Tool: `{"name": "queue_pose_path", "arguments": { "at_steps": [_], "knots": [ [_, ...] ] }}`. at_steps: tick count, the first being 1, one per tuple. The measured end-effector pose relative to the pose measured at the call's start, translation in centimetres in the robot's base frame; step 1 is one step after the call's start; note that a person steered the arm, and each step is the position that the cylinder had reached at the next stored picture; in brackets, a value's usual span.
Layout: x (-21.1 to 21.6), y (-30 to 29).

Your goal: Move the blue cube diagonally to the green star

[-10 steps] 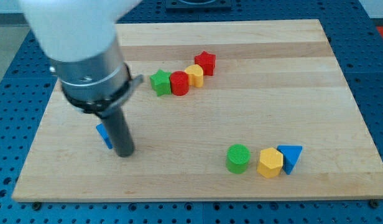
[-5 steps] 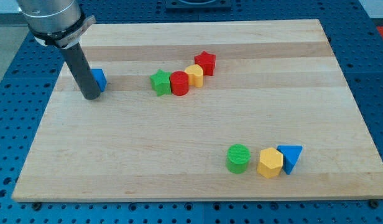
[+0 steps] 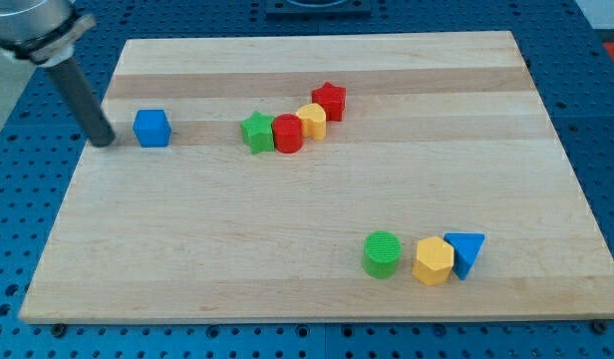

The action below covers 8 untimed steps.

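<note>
The blue cube [image 3: 152, 128] sits on the wooden board near its left edge. The green star [image 3: 256, 132] lies to the cube's right, at the left end of a short row of blocks, a clear gap between them. My tip [image 3: 104, 142] rests at the board's left edge, a little to the left of the blue cube and apart from it. The rod rises up and to the left out of the view.
A red cylinder [image 3: 287, 133], a yellow block [image 3: 311, 121] and a red star [image 3: 329, 100] continue the row up and right from the green star. A green cylinder [image 3: 382, 253], a yellow hexagonal block [image 3: 433, 261] and a blue triangular block [image 3: 467, 250] sit at lower right.
The blue cube has gone from the lower left up to the upper left of the board. My tip has moved up with it and now stands off its left side.
</note>
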State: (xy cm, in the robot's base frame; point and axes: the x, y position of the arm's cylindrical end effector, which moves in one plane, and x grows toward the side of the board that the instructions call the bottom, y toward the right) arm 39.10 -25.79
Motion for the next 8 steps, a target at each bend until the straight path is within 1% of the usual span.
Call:
{"name": "queue_pose_path", "arguments": {
  "at_steps": [1, 2, 4, 5, 6, 7, 8],
  "knots": [
    [0.0, 6.5],
    [0.2, 8.0],
    [0.1, 3.8],
    [-1.5, 3.7],
    [-3.0, 6.3],
    [-3.4, 8.5],
    [-3.4, 8.5]
  ]
}}
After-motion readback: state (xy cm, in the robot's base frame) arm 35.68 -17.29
